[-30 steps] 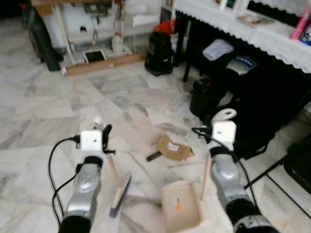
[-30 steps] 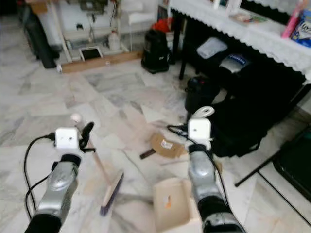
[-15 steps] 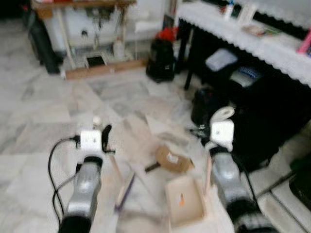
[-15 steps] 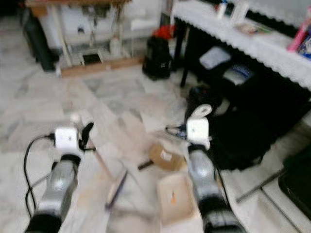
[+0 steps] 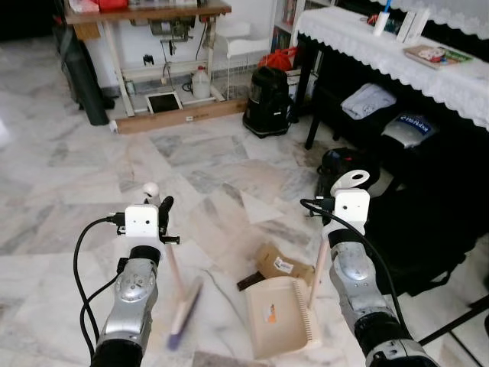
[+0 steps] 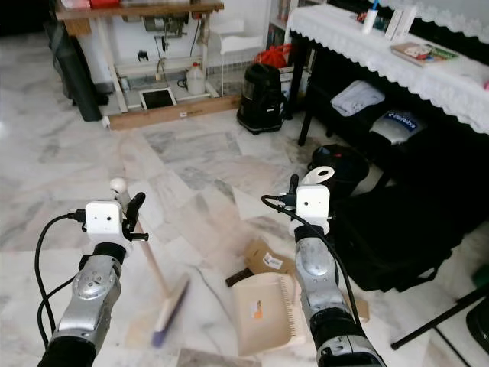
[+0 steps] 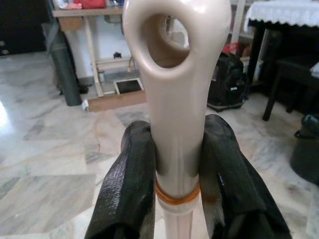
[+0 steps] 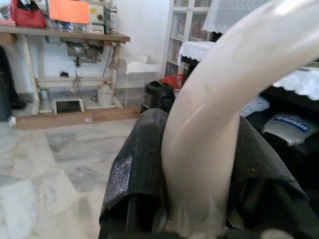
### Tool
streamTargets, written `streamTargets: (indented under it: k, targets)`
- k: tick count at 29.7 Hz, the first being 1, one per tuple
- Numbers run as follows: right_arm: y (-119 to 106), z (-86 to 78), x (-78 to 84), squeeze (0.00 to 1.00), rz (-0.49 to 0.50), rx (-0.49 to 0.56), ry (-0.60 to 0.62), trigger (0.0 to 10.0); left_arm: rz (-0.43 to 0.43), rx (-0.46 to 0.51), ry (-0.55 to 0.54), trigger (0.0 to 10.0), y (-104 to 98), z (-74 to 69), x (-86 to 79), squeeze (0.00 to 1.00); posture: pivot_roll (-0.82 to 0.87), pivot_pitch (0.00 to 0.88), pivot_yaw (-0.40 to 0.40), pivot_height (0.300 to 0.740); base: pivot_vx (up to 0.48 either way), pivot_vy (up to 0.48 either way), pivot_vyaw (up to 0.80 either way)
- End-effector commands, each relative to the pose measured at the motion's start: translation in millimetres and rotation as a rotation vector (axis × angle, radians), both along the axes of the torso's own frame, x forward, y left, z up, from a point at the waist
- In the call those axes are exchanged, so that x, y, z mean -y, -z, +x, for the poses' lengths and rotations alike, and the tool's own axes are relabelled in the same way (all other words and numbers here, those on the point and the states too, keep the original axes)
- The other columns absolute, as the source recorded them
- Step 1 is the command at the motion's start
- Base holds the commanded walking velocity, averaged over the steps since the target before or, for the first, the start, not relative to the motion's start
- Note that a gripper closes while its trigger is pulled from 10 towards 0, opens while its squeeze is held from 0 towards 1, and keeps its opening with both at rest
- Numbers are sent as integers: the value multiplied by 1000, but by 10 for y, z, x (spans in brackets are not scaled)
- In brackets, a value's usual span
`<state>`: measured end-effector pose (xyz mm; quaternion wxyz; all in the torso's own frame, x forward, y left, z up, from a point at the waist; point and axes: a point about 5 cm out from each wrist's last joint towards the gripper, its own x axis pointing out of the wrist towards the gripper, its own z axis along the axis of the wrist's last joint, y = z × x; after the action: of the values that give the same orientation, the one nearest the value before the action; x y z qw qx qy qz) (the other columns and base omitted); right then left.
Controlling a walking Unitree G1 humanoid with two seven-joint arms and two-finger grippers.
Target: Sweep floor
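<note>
My left gripper (image 5: 163,212) is shut on the beige handle of a broom (image 5: 173,269). Its purple-bristled head (image 5: 183,310) is low over the marble floor and blurred. In the left wrist view both black fingers (image 7: 125,194) clamp the handle below its hanging loop (image 7: 174,74). My right gripper (image 5: 327,208) is shut on the upright handle of a beige dustpan (image 5: 276,319), which rests on the floor. A brown cardboard scrap (image 5: 281,264) and a dark piece (image 5: 247,281) lie at the pan's far edge. An orange speck (image 5: 270,312) sits inside the pan.
A black vacuum cleaner (image 5: 267,90) stands ahead. On the right a table with a white lace cloth (image 5: 382,47) has black bags (image 5: 416,206) beneath it. A workbench (image 5: 145,15) and a wooden plank (image 5: 183,116) line the back. A black chair leg (image 5: 454,323) is at the near right.
The whole view has shifted and sharpened. The dustpan now sits close against the cardboard scrap, where before there was a gap. The broom head is blurred in motion.
</note>
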<state>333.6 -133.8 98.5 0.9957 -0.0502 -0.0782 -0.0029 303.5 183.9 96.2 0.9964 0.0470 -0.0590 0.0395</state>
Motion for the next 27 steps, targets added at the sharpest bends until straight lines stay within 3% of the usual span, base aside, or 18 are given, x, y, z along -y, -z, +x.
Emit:
streamTargets:
  k: [1,6,17,27]
  targets:
    - [-101,26,80,0,23,46,24,10000,19,59,14,10000,-132,41,44,0,27,22,-39,740,330,0,0]
    - [-98,30,92,0,35,39,28,10000,21,60,11,10000,-132,37,38,0,28,24,-37,740,329,0,0]
    - [-101,24,94,0,39,45,29,10000,24,61,4,10000,-132,30,26,0,27,20,-36,740,325,0,-754]
    - [-111,29,96,0,41,48,33,10000,26,67,-8,10000,-142,33,8,0,26,16,-36,740,317,0,0]
